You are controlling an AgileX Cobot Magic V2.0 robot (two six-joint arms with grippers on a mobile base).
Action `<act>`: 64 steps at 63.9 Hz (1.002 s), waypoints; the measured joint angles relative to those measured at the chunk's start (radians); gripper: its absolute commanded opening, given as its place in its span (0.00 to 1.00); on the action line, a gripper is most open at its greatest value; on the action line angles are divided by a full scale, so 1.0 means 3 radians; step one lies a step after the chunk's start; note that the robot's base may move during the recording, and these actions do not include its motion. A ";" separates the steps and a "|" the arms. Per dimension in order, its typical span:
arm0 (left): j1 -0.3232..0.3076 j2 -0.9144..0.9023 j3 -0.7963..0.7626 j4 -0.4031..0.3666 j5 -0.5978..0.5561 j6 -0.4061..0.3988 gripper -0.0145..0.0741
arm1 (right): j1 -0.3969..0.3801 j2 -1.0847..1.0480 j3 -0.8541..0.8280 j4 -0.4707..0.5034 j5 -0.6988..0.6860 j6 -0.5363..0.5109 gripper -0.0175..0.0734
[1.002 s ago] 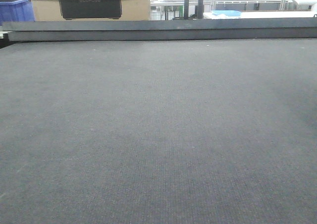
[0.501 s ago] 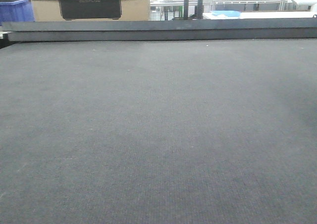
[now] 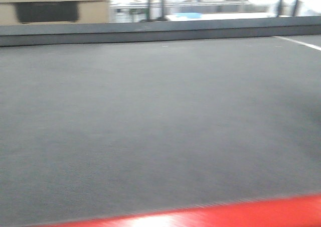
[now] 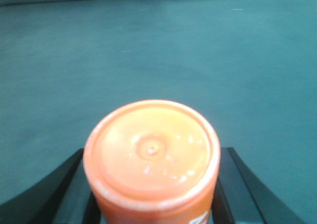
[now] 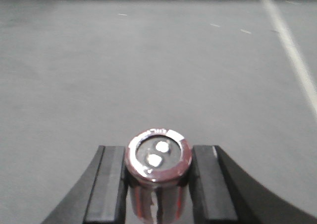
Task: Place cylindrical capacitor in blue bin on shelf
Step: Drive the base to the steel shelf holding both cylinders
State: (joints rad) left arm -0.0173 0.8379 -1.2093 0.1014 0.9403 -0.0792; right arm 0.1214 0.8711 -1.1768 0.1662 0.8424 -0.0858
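At 6 o'clock in each wrist view: my left gripper [image 4: 153, 157] clamps an orange cylinder, my right gripper [image 5: 157, 150] the capacitor. Base jolts could slip either.

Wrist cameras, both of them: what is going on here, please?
The robot holds one cylinder in each arm above a grey carpeted surface. The left fingers are shut on the orange cylinder, its round end facing the camera. The right fingers are shut on a dark red cylinder with two metal terminals. The front view is blurred; no destination can be seen.
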 measured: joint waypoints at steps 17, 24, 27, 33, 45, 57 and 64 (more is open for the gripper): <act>0.0000 0.0000 0.0000 0.0000 0.0000 0.0000 0.04 | 0.0000 0.0000 0.0000 0.0000 0.0000 0.0000 0.01; 0.0000 0.0000 0.0000 0.0000 0.0000 0.0000 0.04 | 0.0000 0.0000 0.0000 0.0000 0.0000 0.0000 0.01; 0.0000 0.0000 0.0000 0.0000 0.0000 0.0000 0.04 | 0.0000 0.0000 0.0000 0.0000 0.0000 0.0000 0.01; 0.0000 0.0000 0.0000 0.0000 0.0000 0.0000 0.04 | 0.0000 0.0000 0.0000 0.0000 0.0000 0.0000 0.01; 0.0000 0.0000 0.0000 0.0000 0.0000 0.0000 0.04 | 0.0000 0.0000 0.0000 -0.0007 0.0002 0.0000 0.01; 0.0000 0.0000 0.0000 0.0000 0.0000 0.0000 0.04 | 0.0000 0.0000 0.0000 -0.0007 0.0002 0.0000 0.01; 0.0000 0.0000 0.0000 0.0000 0.0000 0.0000 0.04 | 0.0000 0.0000 0.0000 -0.0007 0.0002 0.0000 0.01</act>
State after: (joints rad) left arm -0.0173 0.8379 -1.2093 0.1014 0.9403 -0.0792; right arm 0.1214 0.8711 -1.1768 0.1640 0.8431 -0.0858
